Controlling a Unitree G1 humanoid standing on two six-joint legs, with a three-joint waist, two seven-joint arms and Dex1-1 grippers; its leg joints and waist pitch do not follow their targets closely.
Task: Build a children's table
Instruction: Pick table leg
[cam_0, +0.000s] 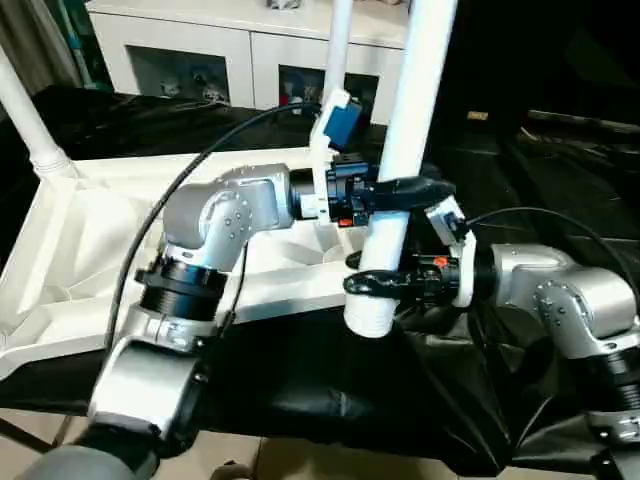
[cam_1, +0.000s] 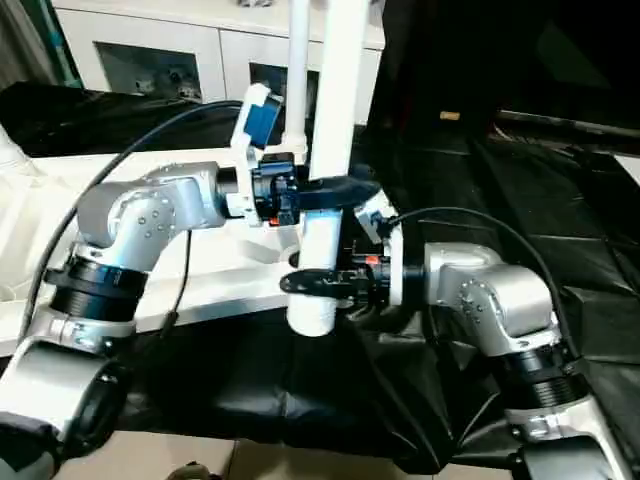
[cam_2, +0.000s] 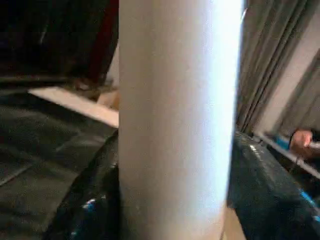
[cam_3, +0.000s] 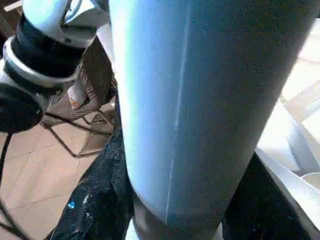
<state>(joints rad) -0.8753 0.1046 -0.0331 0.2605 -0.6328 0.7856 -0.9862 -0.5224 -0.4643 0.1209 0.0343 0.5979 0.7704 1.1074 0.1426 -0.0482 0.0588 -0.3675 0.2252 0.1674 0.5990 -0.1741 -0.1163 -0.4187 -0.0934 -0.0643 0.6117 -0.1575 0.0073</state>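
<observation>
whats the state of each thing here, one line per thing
table leg: upright, held clear of the black cover
left gripper: fingers around the leg, upper grip
right gripper: fingers around the leg near its lower end
table top: upside down, two legs already standing in it

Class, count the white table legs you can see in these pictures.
3: one leg held upright by both grippers, one standing behind it, one at the tabletop's far left corner. Others may be hidden.
</observation>
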